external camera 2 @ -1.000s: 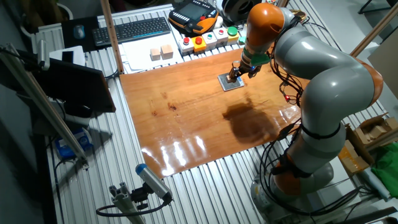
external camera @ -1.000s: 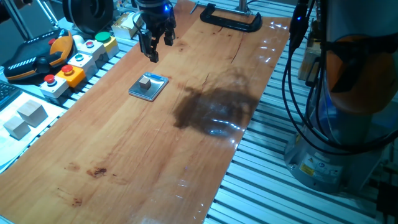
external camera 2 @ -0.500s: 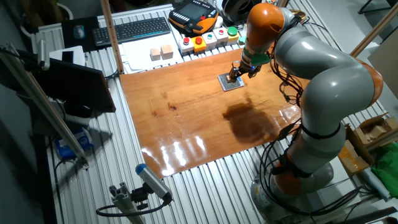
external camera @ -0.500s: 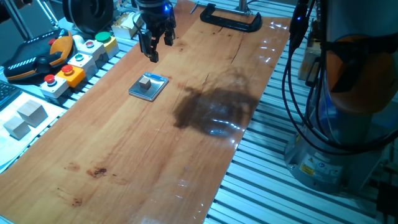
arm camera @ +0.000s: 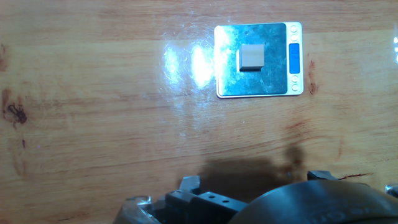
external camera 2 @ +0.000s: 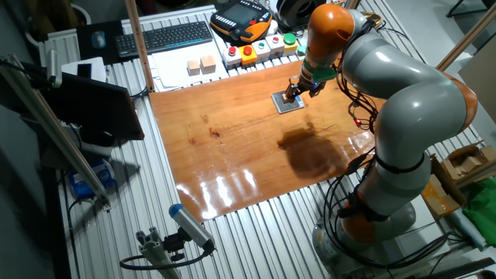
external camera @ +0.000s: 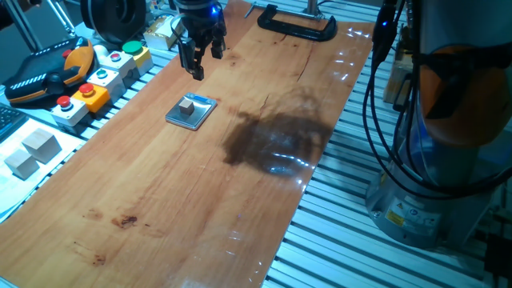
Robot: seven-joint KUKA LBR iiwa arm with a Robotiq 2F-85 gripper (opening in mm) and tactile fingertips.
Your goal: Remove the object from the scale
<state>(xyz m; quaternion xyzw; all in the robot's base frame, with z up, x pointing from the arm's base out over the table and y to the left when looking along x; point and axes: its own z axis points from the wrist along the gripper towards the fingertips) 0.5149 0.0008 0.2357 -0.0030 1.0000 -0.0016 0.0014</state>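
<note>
The scale (external camera: 192, 113) is a small silvery plate lying on the wooden table, and the object (external camera: 187, 106), a tiny beige-grey cube, sits on its middle. My gripper (external camera: 205, 64) hangs in the air just beyond the scale, fingers apart and holding nothing. In the hand view the scale (arm camera: 258, 60) with the object (arm camera: 252, 57) lies at upper right, well away from my fingertips (arm camera: 188, 183) at the bottom edge. From the other side, my gripper (external camera 2: 294, 93) hovers right by the scale (external camera 2: 288, 104).
Coloured button boxes (external camera: 102, 78) and a teach pendant (external camera: 44, 74) line the table's left edge. Two larger pale cubes (external camera: 32, 152) rest off the board. A black clamp (external camera: 296, 24) sits at the far end. The robot base (external camera: 448, 120) stands right.
</note>
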